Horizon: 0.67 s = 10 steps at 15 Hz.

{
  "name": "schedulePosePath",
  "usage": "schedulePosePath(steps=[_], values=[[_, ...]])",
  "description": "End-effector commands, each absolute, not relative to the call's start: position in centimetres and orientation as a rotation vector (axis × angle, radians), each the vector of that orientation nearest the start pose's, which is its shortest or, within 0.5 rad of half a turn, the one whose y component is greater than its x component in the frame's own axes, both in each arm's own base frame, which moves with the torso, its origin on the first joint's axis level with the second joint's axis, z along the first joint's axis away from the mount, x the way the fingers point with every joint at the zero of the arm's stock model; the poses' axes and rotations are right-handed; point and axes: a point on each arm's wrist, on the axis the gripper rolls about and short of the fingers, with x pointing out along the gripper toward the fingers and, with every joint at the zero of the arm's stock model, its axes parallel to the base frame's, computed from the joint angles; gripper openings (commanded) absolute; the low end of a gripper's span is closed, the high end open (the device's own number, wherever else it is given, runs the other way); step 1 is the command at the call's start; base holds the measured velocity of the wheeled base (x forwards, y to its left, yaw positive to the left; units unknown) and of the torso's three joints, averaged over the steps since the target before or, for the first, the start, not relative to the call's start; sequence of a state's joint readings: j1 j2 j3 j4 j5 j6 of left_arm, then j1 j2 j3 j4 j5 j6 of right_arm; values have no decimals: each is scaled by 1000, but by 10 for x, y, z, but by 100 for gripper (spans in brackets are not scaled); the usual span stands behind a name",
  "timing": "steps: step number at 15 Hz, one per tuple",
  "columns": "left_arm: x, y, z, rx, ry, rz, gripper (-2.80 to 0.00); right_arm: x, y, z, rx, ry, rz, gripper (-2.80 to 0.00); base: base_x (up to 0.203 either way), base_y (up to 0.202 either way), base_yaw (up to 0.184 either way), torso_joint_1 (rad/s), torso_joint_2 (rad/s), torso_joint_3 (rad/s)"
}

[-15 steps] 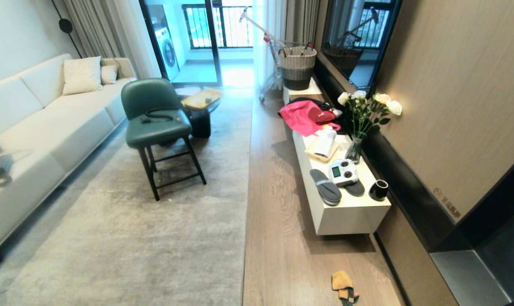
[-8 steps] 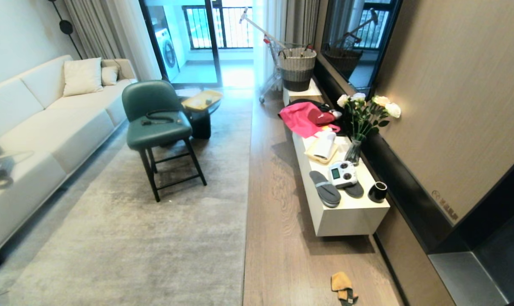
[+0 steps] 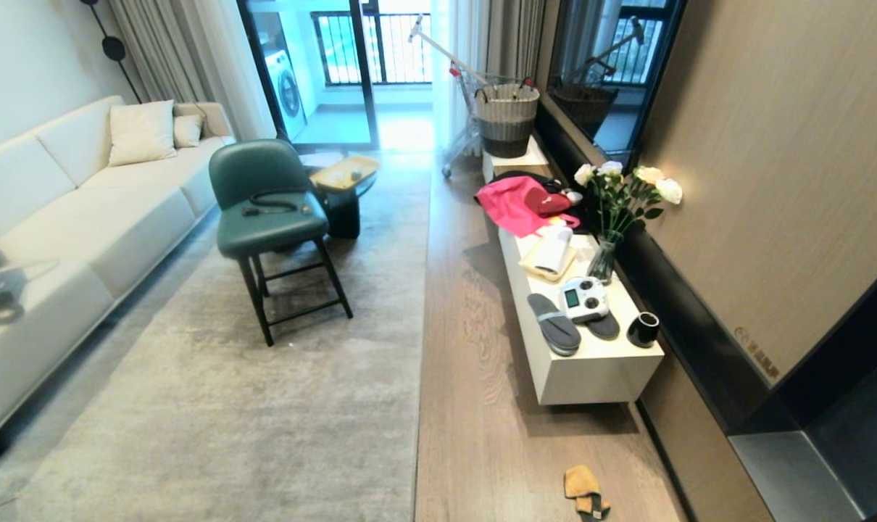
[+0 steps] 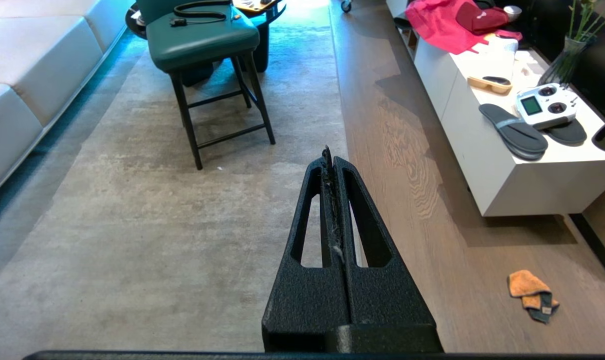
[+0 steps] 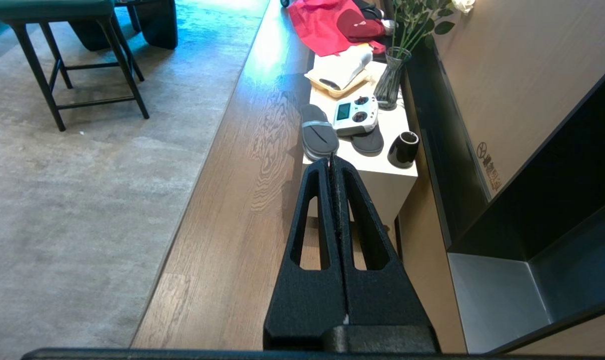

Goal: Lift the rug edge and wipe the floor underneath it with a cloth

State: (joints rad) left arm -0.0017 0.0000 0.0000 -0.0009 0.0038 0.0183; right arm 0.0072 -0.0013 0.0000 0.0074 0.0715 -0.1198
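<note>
Left wrist view: orange cloth (image 4: 530, 294) lies crumpled on wood floor (image 4: 417, 200), right of left gripper (image 4: 332, 160), clear of rug edge (image 4: 343, 125). Right gripper (image 5: 331, 165) judged nearer. Both pinched closed, empty.

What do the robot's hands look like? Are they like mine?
Not like yours. Each one is two flat black fingers with a rough, speckled surface, tapering to a narrow tip, with a long triangular cut-out through each finger. The left hand has grey fluff stuck along the seam between its fingers. The right hand looks the same, only cleaner. No cables or markings show.
</note>
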Motion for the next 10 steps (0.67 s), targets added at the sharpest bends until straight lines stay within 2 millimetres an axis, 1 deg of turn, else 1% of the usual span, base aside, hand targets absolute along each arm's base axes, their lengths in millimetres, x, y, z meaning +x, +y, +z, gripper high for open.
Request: schedulePosePath(steps=[1, 10], values=[[-23, 0, 76, 18, -2, 2, -280, -23, 1, 75, -121, 3, 80, -280, 0, 0, 0, 0, 0, 0], [-23, 0, 76, 18, -2, 2, -280, -23, 1, 75, -119, 3, 80, -280, 0, 0, 0, 0, 0, 0]])
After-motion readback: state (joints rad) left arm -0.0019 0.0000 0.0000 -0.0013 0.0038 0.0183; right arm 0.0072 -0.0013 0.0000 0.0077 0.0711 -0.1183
